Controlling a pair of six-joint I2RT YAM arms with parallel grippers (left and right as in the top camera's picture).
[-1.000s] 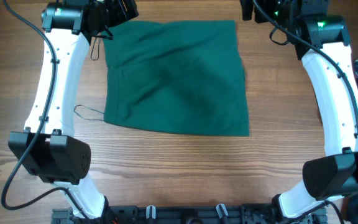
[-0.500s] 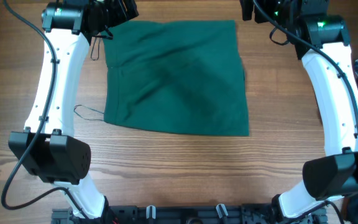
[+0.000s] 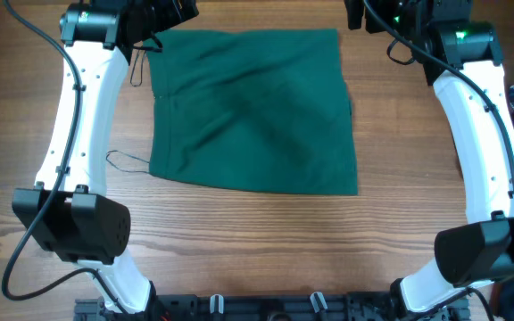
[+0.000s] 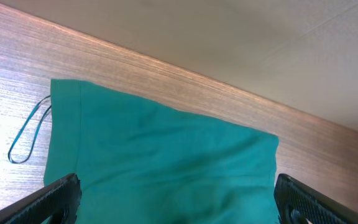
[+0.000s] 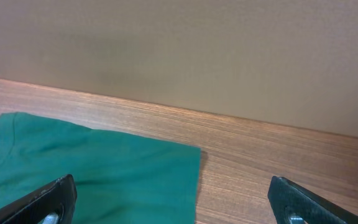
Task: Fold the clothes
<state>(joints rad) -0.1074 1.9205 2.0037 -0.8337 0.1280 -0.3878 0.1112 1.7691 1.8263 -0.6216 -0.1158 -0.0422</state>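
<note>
Left claw [image 4: 176,200] agape over clothes [image 4: 160,146]

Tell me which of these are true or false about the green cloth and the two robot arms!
1. The green garment lies spread flat on the wooden table. True.
2. The left gripper is shut on the garment. False: its fingers stand wide apart and grip nothing.
3. A thin cord loop sticks out past one edge of the garment. True.
4. The right gripper holds the garment up in the air. False: it is open, and the garment lies on the table.
</note>
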